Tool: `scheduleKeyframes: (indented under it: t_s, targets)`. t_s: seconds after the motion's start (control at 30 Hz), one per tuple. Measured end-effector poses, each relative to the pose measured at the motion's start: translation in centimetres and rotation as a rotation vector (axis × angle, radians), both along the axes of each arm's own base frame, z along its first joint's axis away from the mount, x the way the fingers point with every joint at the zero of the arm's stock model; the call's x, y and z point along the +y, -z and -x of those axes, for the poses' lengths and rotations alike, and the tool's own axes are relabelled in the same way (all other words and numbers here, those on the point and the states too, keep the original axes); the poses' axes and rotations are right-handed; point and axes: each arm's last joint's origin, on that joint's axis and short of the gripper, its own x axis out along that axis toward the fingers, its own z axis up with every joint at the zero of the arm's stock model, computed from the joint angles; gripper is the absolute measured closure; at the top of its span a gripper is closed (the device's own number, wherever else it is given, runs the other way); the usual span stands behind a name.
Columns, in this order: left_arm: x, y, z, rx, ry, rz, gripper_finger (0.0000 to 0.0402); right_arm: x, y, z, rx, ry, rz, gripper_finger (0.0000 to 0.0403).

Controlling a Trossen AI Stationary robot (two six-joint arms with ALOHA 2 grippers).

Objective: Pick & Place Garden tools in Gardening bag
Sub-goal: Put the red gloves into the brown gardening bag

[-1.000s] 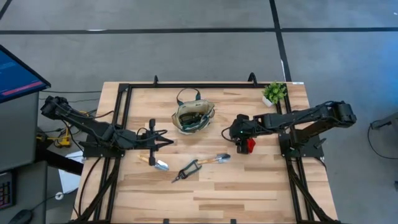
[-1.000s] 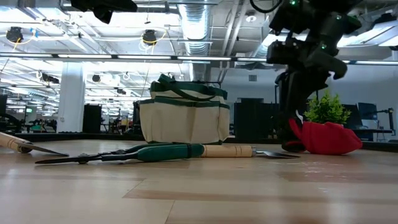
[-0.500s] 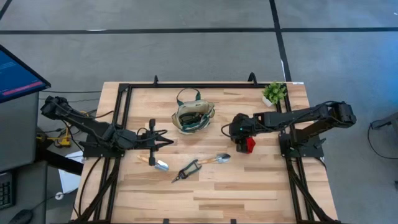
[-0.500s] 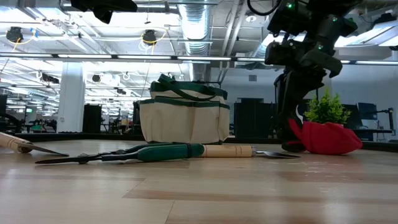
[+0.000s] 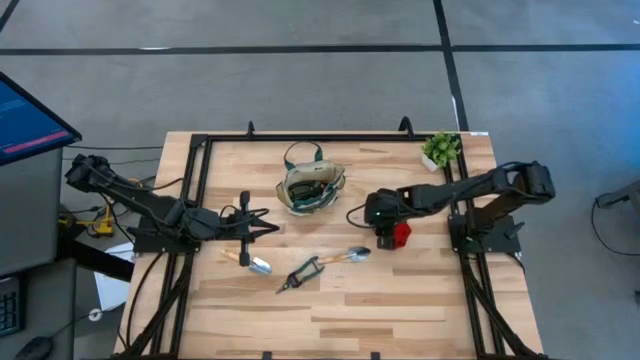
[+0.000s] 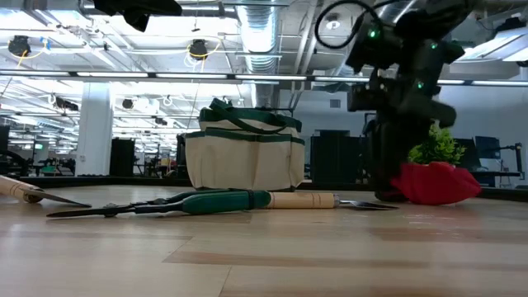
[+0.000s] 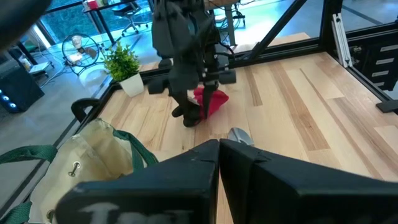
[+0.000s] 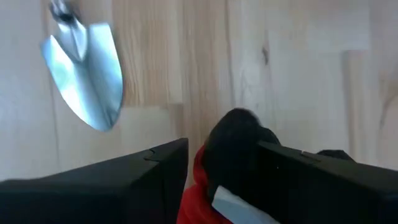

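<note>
The red-and-black piece lies on the table right of centre. My right gripper points down over its left end, open, with the piece's black end between the fingers. The silver trowel, the green-handled pruners and a wood-handled tool lie flat in a row toward the near side. The cream gardening bag with green trim stands upright at the far middle. My left gripper hangs shut above the table, left of the bag, holding nothing. My right gripper comes from above, slanting down, with one finger on either side of the piece's black end. The piece lies on the table. Whether the fingers touch it, I cannot tell.
A small green potted plant stands at the far right corner. A black frame runs along the table's left, far and right sides. Bare wood lies along the near edge.
My right gripper has come down toward the table, onto the red-and-black piece's black end. The tools and the bag lie as before.
</note>
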Motion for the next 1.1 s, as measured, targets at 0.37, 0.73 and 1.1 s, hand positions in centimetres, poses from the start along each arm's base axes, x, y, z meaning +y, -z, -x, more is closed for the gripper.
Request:
scheduleKeyframes:
  t_s: [0.37, 0.73, 1.1]
  targets:
    - [0.0, 0.0, 0.0, 0.000, 0.000, 0.000, 0.0399, -0.1, -1.2, 0.1, -0.024, -0.001, 0.003, 0.0388]
    - [0.0, 0.0, 0.0, 0.000, 0.000, 0.000, 0.0399, -0.3, -9.8, -2.0, -0.294, -0.081, 0.255, 0.0401]
    - [0.0, 0.0, 0.0, 0.000, 0.000, 0.000, 0.0399, -2.0, -15.9, -6.3, -0.770, -0.158, 0.522, 0.0402]
